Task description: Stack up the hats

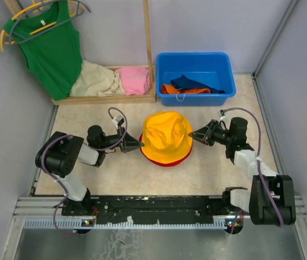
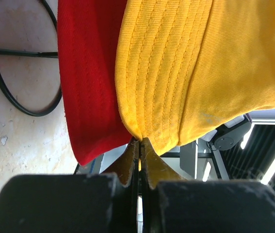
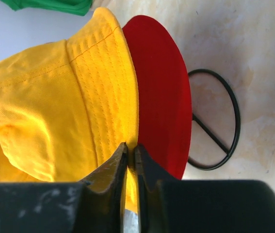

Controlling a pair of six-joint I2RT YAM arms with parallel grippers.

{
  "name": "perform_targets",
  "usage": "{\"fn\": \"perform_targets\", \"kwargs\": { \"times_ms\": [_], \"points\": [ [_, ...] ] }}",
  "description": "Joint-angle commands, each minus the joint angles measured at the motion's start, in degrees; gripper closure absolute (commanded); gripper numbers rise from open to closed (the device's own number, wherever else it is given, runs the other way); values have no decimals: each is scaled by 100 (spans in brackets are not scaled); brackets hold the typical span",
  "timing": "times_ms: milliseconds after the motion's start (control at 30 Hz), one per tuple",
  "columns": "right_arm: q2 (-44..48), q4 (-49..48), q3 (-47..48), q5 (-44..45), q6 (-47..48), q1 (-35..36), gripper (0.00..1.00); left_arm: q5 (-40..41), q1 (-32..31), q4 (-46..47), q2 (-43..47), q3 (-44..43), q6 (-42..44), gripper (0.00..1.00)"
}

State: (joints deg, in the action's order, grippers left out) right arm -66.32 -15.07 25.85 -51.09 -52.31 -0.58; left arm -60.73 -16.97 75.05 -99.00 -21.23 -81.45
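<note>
Looks like you're in a robotics lab test cell: plain grey partition walls [image 1: 299, 54] boxing in the beige counter [image 1: 207, 168], slotted aluminium mounting rail [image 1: 34, 208], folded clothes [image 1: 115, 80] staged on a bare wooden rack [image 1: 149, 54].

A yellow hat [image 1: 167, 135] is seen crown-up at the middle of the table, stacked over a red hat [image 1: 165, 163] whose brim shows along the 6 o'clock edge. At 1 o'clock, a navy hat [image 1: 196, 83] is crumpled beside an orange hat [image 1: 190, 91] in a blue bin [image 1: 194, 55].
</note>
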Motion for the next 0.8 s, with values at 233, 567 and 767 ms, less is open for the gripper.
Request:
{"fn": "perform_targets", "kwargs": {
  "times_ms": [233, 567, 767],
  "points": [
    [-35, 309, -4, 165, 467, -71, 100, -156, 126, 735, -336, -107, -151, 100],
    [-533, 408, -208, 431, 965, -98, 100, -219, 298, 2006, -1323, 215, -476, 100],
    [-793, 440, -109, 496, 1153, -93, 100, -184, 311, 2752, -1815, 335, -701, 100]
  ]
}}
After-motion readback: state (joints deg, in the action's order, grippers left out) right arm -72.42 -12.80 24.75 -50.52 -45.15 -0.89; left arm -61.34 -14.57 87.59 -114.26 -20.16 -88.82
